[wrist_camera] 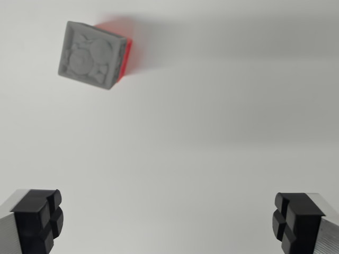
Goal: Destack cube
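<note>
Wrist view: gray cube (90, 54) sits on red cube (125, 57), upper left of frame; looks light, hard; you pinch gray sides; gripper (169, 222) wide apart, empty.

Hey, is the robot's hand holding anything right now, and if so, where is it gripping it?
Nothing is held. The hand is open and empty, well apart from the grey cube on the red cube.

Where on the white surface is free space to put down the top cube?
Nearly everything is bare. The widest free patch lies between the open gripper fingertips and the stack. Another lies to the wrist view's right of the stack. Only the upper left is occupied, where the grey cube sits on the red cube on the white surface.
</note>
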